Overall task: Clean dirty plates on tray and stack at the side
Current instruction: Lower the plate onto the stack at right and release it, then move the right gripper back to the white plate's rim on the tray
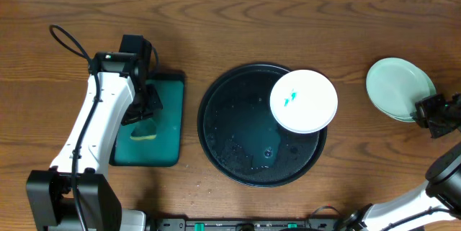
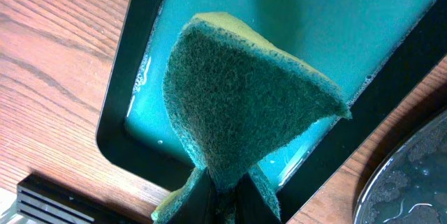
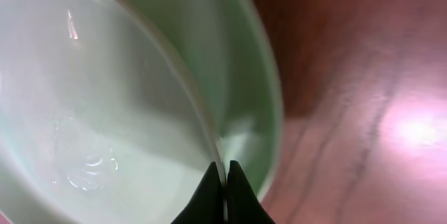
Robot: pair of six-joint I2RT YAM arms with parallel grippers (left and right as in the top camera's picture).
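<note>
This looks like a robot testing room, a kind of lab. A white robot arm with black joints (image 1: 94,127) stands at the left of a plain brown wooden table (image 1: 238,22), and a second white robot arm (image 1: 403,204) at the right. A loose black cable (image 1: 66,40) loops off the left one. A black metal rail (image 1: 216,225) runs along the near edge. The table holds only a few practice things: a big round black tray (image 1: 230,123), a round white plate with blue-green marks (image 1: 304,101), pale green round plates (image 1: 392,83), a small green rectangular tray (image 1: 171,116) and a green and yellow sponge (image 1: 144,133).

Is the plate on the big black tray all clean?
No, the plate on the tray has teal-green smears near its middle.
</note>
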